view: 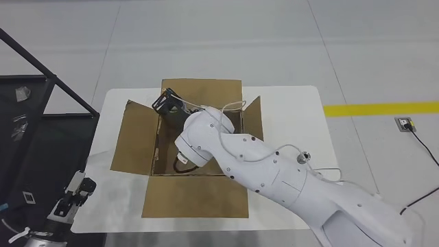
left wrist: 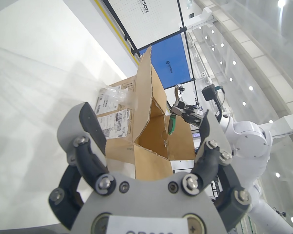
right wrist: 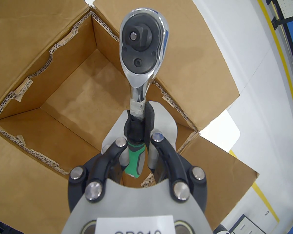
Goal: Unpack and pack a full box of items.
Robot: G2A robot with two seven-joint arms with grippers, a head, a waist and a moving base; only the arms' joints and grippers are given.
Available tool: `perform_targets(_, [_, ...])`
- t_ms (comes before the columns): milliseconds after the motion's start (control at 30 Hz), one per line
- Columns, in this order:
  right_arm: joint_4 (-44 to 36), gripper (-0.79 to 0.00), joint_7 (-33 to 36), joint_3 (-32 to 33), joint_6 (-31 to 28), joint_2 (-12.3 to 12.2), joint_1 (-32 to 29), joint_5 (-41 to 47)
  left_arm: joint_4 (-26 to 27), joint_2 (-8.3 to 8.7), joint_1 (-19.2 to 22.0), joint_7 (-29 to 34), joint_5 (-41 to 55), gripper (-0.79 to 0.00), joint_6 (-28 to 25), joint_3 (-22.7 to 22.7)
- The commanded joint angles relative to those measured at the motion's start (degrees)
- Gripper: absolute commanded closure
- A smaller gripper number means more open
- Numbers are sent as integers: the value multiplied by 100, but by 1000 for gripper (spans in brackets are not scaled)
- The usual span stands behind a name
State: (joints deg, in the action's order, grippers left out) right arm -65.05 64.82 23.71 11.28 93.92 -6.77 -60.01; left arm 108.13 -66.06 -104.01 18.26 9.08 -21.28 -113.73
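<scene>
R grip (right wrist: 136, 125): clenched on ratchet (right wrist: 142, 42) handle, steel head leading. I judge the rubber part gives the surest hold.
Ratchet: in the air above open box (right wrist: 63, 62), near 1 corner, clear of cardboard.
Flaps (view: 195, 195): 4, open, so mouth stays free.
Box: on table (view: 288, 103).
L grip (left wrist: 147, 113): fingers spread, holding nothing, outside box, prob. parked out of R's way.

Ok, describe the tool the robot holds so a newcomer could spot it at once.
On the white table stands an open brown cardboard box; the right gripper holds the tool over its opening. It is a ratchet wrench, set apart from the cardboard by its shiny chrome head and green-and-black handle.
</scene>
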Motion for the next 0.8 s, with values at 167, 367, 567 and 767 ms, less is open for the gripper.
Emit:
perform_targets(167, [1080, 0, -732, 41, -1324, 184, -54, 417, 162, -13, -34, 37, -393, -785, -39, 132])
perform_targets(367, [2466, 0, -1548, -161, -2621, 554, 63, 705, 130, -25, -147, 150, -446, -785, -221, 164])
perform_targets(567, [3694, 0, -2144, -399, -3473, 1000, 92, 749, 148, -23, -229, 353, -568, -785, -386, 152])
perform_targets(767, [4588, 0, -2402, -482, -3773, 1384, 54, 811, 186, -30, -271, 368, -753, -785, -456, 187])
